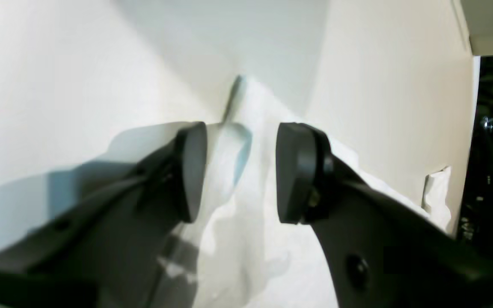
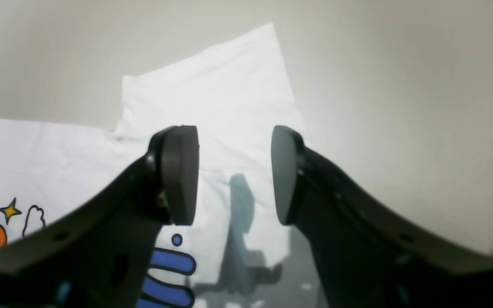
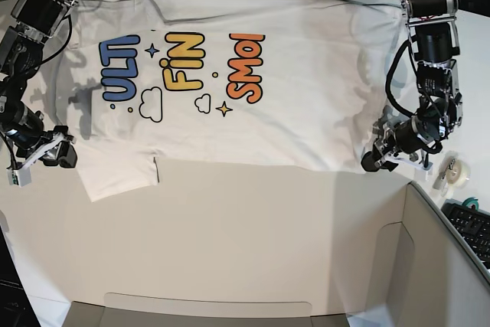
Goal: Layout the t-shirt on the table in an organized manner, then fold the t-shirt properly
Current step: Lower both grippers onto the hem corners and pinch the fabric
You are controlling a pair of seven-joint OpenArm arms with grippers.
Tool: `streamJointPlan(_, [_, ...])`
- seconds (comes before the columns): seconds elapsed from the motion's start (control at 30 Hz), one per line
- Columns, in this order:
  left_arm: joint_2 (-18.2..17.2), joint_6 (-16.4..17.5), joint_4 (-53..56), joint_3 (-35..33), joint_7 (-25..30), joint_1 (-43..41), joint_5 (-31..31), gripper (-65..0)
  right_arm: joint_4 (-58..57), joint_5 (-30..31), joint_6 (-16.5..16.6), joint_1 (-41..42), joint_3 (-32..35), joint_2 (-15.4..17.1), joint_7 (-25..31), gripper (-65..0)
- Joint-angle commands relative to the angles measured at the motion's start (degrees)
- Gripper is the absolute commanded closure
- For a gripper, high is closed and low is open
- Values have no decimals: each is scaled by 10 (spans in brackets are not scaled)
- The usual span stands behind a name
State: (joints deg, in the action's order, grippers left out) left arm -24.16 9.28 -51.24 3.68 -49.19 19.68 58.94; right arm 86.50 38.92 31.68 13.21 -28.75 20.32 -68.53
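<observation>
The white t-shirt (image 3: 306, 97) lies flat, print up, across the far half of the white table (image 3: 230, 227), with blue, yellow and orange letters showing. My left gripper (image 3: 373, 161) hovers at the shirt's near right corner, jaws open. In the left wrist view this gripper (image 1: 241, 171) stands open over rumpled white fabric (image 1: 263, 239). My right gripper (image 3: 64, 155) is at the shirt's left side beside the sleeve (image 3: 115, 178). In the right wrist view it (image 2: 234, 175) is open above the sleeve (image 2: 212, 94), with nothing between the fingers.
A grey box-like panel (image 3: 436, 266) stands at the near right, and another low panel (image 3: 207, 308) lines the front edge. A tape roll (image 3: 458, 174) and a keyboard (image 3: 471, 227) lie off the table's right side. Cables hang by both arms.
</observation>
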Motion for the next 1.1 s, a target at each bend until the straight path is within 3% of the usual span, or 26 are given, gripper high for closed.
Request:
streamJointPlan(0.0, [-4,-7,-1,-6,-13,4,-13,-265,11,9,12,13,-4,12,12,-259])
streamJointPlan(0.43, [-3,-6,-1,-21,-11,1,-12,-263,9,9,12,13,-4,8,12,-259])
streamJointPlan(0.67, [-3,-5,-1,-23,-16,1,-12,-230,9,9,12,11,-3,7,12,-259])
streamJointPlan(0.93, [-6,-5,-1,-108,-17,5,-12,-231,9,9,12,9,-2,7,12,-259])
streamJointPlan(1.07, [-6,-5,-2,-114,-17,5,-12,-228,9,9,12,9,-1,7,12,-258])
